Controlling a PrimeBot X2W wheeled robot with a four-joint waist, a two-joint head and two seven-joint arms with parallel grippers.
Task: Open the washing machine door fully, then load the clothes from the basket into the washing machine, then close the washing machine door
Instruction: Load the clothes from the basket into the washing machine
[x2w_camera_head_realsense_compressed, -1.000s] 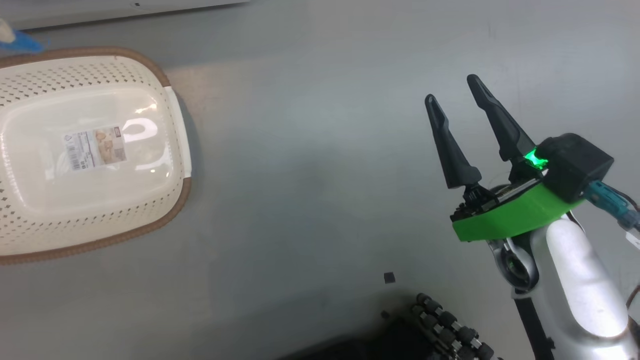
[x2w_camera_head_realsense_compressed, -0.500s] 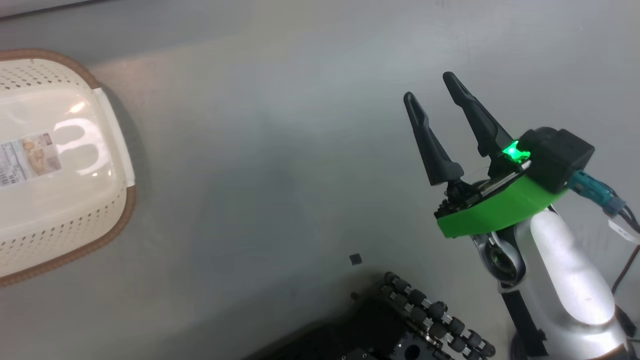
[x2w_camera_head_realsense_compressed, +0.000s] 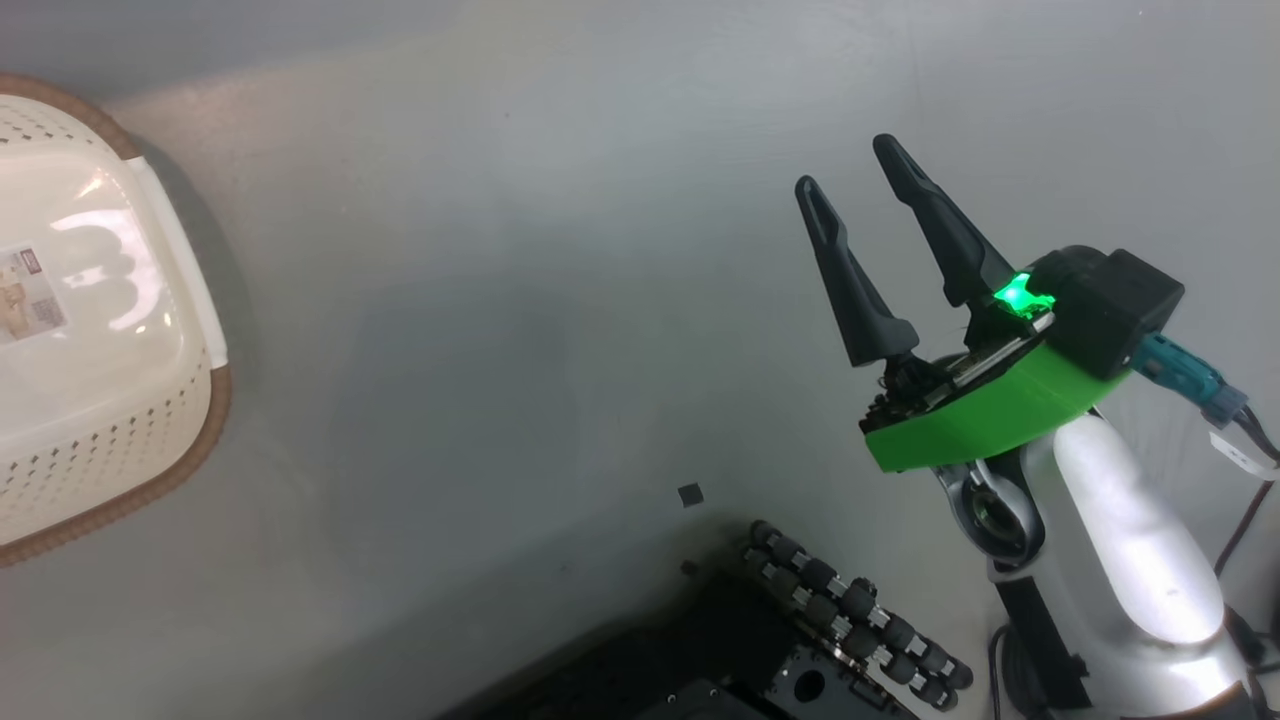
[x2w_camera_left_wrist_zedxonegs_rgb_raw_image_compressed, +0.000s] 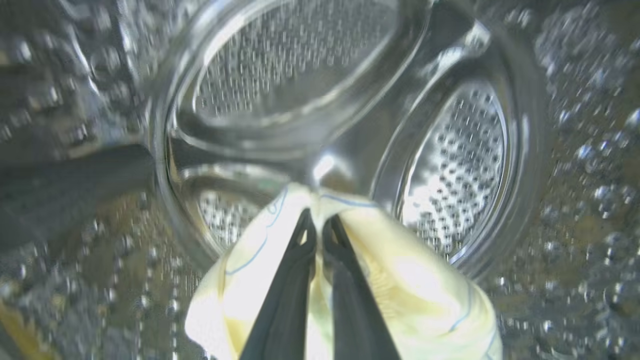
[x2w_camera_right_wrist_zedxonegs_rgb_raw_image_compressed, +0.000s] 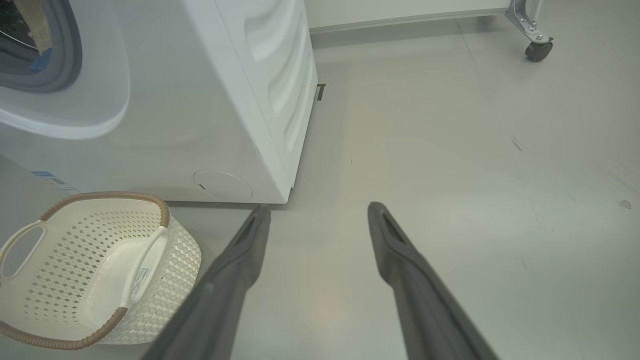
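Head view farther right, basket (x2w_camera_head_realsense_compressed: 110, 440) nearer left edge

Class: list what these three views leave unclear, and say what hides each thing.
Left wrist view: the left gripper covers the middle of the clothes; the bottom edge cuts off the rest.
Head view: the left edge cuts off the basket.
Right wrist view: the label is too small to read; the top-left corner cuts off the gasket.
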